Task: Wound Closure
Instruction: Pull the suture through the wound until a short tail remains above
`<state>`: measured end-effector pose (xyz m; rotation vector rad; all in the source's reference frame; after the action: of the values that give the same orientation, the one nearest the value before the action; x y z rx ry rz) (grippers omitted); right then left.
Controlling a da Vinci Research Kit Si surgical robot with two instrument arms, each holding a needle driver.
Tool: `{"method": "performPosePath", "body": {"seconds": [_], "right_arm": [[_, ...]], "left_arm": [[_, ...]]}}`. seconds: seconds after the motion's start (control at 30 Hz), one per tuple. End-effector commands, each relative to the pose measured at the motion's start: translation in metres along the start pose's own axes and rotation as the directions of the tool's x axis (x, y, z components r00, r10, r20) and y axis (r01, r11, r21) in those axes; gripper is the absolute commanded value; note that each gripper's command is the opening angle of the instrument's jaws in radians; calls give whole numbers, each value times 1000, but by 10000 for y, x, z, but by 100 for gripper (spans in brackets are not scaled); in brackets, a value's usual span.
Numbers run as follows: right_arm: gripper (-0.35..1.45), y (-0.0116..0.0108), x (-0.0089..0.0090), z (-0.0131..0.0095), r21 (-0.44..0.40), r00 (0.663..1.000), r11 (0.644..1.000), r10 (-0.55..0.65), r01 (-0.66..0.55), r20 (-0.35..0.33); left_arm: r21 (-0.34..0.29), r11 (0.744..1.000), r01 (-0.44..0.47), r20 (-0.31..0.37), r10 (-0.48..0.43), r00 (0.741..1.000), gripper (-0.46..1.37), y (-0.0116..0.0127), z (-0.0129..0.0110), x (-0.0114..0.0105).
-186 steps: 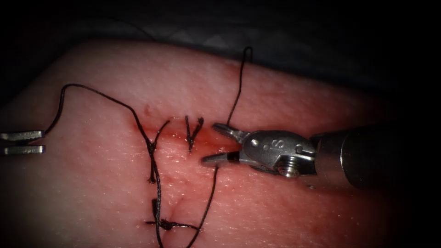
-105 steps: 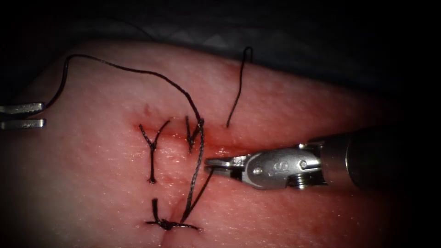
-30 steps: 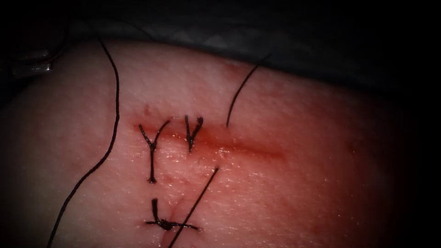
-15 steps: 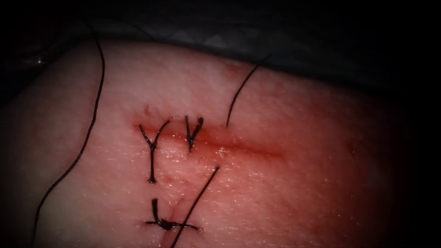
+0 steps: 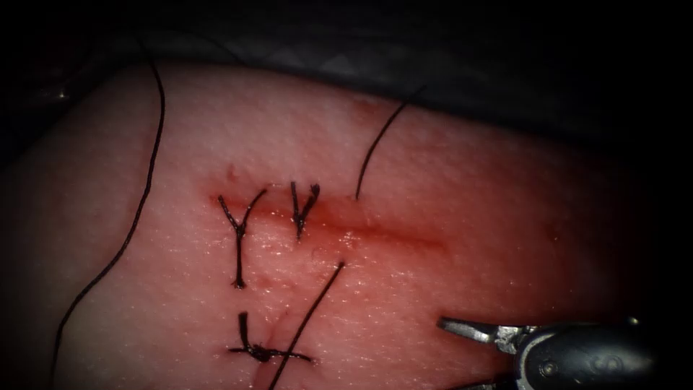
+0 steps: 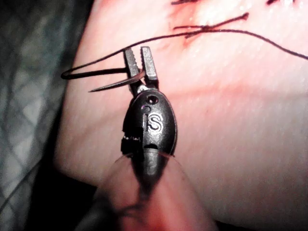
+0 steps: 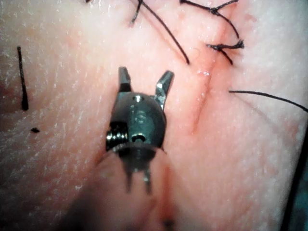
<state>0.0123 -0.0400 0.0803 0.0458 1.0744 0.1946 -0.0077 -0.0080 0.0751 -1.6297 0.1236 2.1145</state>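
Left tool point(image 6: 140, 65): fingers clenched on the needle point(image 6: 111, 83) near its rear end, off the tissue point(image 5: 469, 188). Right tool point(image 7: 144, 82): fingers spread, nothing held, above the tissue.

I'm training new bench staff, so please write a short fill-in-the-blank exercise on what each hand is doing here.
The right hand has its jaws ___ and holds nothing.
The left hand grips the ___, which is not in the tissue.
The red fluid lies along the ___.
Missing words: open; needle; cut.
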Motion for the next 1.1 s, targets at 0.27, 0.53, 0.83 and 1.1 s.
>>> {"method": "performPosePath", "body": {"seconds": [0.27, 0.53, 0.83, 1.1], "right_arm": [[122, 23, -41, 49, -31, 998, 998, -60, 60, 12], [114, 7, -49, 86, -13, 997, 996, -83, 83, 5], [109, -3, -41, 119, 3, 996, 996, -86, 86, 1], [16, -7, -39, 131, 35, 994, 994, -107, 108, -18]], "left_arm": [[-6, 1000, 0, 0, 0, 1000, -35, 1, 0, 0], [-5, 1000, 0, 1, 0, 1000, -35, 1, 1, 1], [-2, 1000, 0, 2, 0, 1000, -35, 1, 1, 1], [-2, 1000, 1, 2, -1, 1000, -35, 1, 2, 1]]}}
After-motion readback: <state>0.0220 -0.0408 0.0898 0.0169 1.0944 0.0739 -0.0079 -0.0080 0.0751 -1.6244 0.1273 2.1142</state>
